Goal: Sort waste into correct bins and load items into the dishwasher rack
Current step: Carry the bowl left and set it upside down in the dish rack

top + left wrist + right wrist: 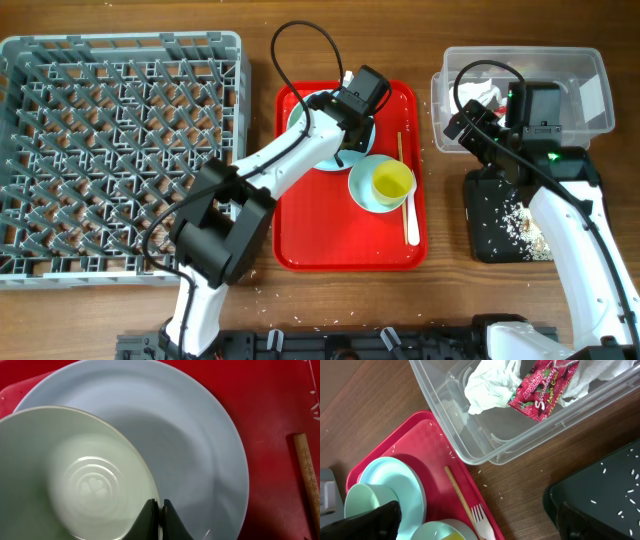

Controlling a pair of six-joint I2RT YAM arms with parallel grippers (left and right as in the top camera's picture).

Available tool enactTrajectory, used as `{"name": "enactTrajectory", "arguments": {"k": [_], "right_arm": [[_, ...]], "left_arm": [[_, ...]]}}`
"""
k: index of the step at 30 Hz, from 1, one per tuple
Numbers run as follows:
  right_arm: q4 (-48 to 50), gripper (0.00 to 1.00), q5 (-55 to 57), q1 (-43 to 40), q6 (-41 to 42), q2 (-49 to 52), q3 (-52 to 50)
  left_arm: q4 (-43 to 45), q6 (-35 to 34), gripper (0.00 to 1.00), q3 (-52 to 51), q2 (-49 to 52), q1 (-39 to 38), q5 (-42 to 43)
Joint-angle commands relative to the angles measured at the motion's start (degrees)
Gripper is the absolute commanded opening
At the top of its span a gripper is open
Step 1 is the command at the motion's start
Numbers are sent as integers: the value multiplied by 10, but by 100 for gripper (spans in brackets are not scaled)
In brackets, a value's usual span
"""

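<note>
Left gripper (352, 108) hung over the far end of the red tray (300, 240), above the white plate (296, 118); from overhead its jaws could not be read. The right gripper (462, 126) sat by the near left corner of the clear tub (590, 70), just beyond the black tray (490, 245) strewn with rice crumbs (515, 215). The chopsticks (405, 190) lay along the red tray's right side, long axis running near to far, just right of the second bowl (362, 190) that held the yellow cup (390, 182). The dishwasher rack (120, 150) stood well to the left.

From the left wrist, the left gripper's fingers (145, 522) had all but met, pinching the rim of the pale green bowl (75, 485) — upright, mouth up, lifted over the plate's left part.

From the right wrist, the right gripper's (470, 522) fingers were spread wide with nothing held. Inside the tub, the wrapper (540, 390) lay slantwise against the napkin (487, 387). The fork (481, 520) lay beside the chopsticks, tines pointing toward the tub.
</note>
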Motion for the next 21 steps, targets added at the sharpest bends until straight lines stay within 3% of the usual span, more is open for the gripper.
{"name": "enactTrajectory", "arguments": {"k": [1, 8, 13, 17, 21], "right_arm": [[2, 100, 5, -2, 4, 2, 0], [2, 100, 5, -2, 4, 2, 0], [2, 100, 5, -2, 4, 2, 0], [2, 100, 5, -2, 4, 2, 0], [2, 100, 5, -2, 4, 2, 0]], "left_arm": [[-16, -1, 4, 5, -96, 5, 28], [-81, -1, 4, 5, -264, 168, 196], [-85, -1, 4, 5, -264, 399, 464], [-97, -1, 4, 4, -262, 531, 545], [-90, -1, 4, 3, -224, 634, 696]]}}
